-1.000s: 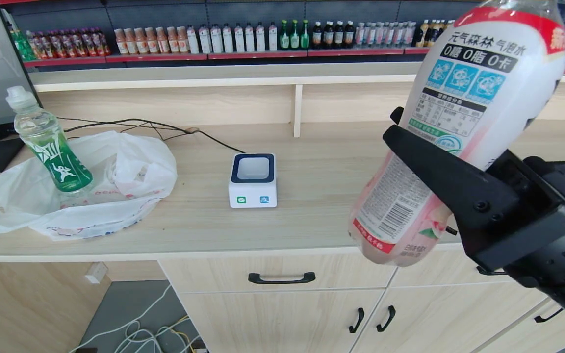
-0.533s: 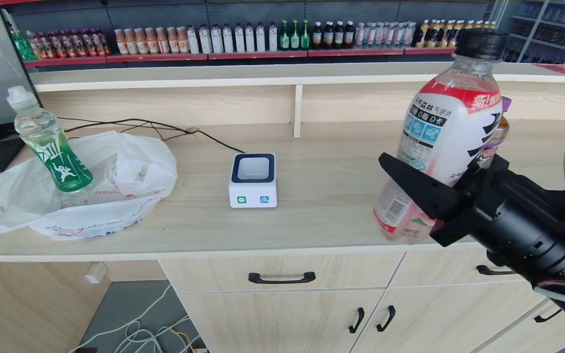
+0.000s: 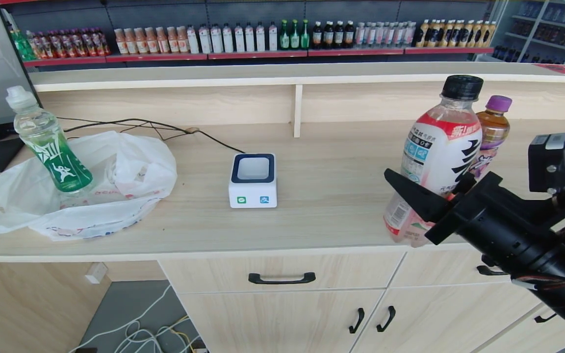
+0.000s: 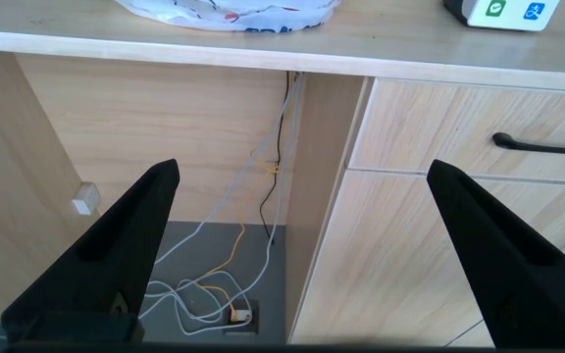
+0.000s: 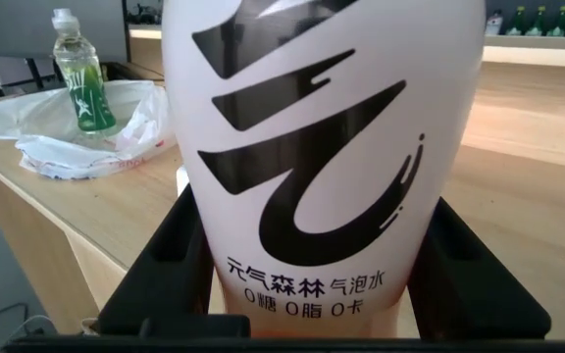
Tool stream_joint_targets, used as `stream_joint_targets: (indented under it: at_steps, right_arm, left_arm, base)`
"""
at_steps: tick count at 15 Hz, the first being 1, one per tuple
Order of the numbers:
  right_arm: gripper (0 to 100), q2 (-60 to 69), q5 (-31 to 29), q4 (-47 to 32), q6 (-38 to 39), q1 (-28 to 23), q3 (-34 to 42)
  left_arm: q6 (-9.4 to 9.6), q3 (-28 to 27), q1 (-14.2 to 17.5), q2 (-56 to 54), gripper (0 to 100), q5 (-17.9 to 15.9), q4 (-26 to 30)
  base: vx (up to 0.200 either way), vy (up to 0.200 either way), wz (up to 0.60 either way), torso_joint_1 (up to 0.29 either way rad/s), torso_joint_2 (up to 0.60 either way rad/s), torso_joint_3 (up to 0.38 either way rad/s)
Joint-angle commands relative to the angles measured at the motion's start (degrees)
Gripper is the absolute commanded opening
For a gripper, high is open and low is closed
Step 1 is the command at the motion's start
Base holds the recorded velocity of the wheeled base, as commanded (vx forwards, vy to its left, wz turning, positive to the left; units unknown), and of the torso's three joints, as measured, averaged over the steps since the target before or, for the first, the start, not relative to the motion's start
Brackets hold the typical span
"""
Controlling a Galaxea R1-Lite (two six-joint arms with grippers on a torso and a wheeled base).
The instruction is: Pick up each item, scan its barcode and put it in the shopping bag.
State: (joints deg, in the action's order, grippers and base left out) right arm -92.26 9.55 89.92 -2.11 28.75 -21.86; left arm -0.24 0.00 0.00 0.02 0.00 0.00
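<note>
My right gripper [image 3: 429, 196] is shut on a pink-and-white bottle [image 3: 437, 152] with a black cap, held upright at the counter's front right edge. The right wrist view has that bottle [image 5: 322, 147] close up between the two fingers [image 5: 165, 265]. Just behind it stands a purple-capped bottle [image 3: 493, 130]. The white barcode scanner [image 3: 253, 180] sits mid-counter. At the left lies the white shopping bag [image 3: 115, 196] with a green bottle [image 3: 49, 142] standing in it. My left gripper [image 4: 302, 255] is open just above counter height, back from the counter's front edge, with the bag [image 4: 229, 12] ahead of it.
A black cable [image 3: 140, 125] runs along the counter from the scanner to the back left. A raised ledge with a divider [image 3: 297, 110] backs the counter. Drawer handles [image 3: 281, 279] line the cabinet front. Loose wires [image 4: 219, 294] lie on the floor.
The right gripper has lowered the pink-and-white bottle from high and tilted near the camera to upright at the counter's front right, uncovering the purple-capped bottle behind.
</note>
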Motion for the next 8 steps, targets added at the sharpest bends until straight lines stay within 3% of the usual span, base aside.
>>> stream_joint_targets:
  at_steps: [1, 8]
  right_arm:
    - [0, -0.6, 0.1, 0.1, 0.0, 0.2, -0.1]
    - [0, -1.4, 1.0, 0.1, -0.1, 0.3, -1.1]
  left_arm:
    - [-0.02, 0.0, 0.0, 0.0, 100, 0.0, 0.0]
    - [-0.11, 0.0, 0.0, 0.0, 100, 0.0, 0.0]
  base:
    - [0.0, 0.0, 0.0, 0.0, 0.0, 0.0]
    - [0.0, 0.0, 0.0, 0.0, 0.0, 0.0]
